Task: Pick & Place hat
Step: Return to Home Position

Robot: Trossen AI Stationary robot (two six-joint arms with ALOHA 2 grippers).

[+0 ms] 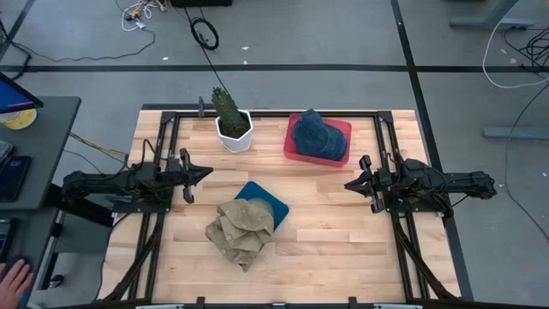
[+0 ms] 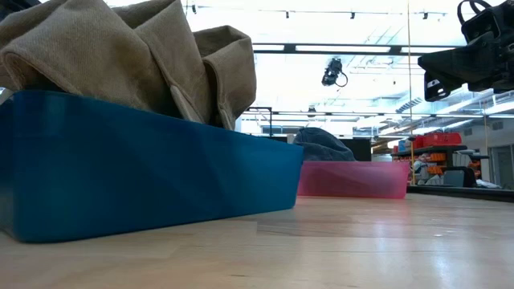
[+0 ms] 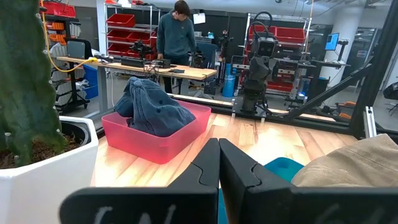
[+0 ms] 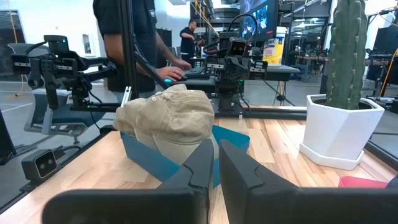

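A tan hat (image 1: 241, 230) lies crumpled in and over a blue tray (image 1: 266, 199) at the table's near middle; it also shows in the low view (image 2: 128, 56) and the right wrist view (image 4: 168, 118). A dark blue hat (image 1: 317, 136) lies in a pink tray (image 1: 341, 129) at the far middle, and also shows in the left wrist view (image 3: 152, 112). My left gripper (image 1: 206, 172) is shut and empty, left of the blue tray. My right gripper (image 1: 349, 184) is shut and empty, right of it. Both hover above the table.
A cactus in a white pot (image 1: 232, 127) stands at the far edge, left of the pink tray. Black frame rails (image 1: 167, 137) run along the table's left and right sides. A person's hand (image 1: 13, 279) shows off the table at the near left.
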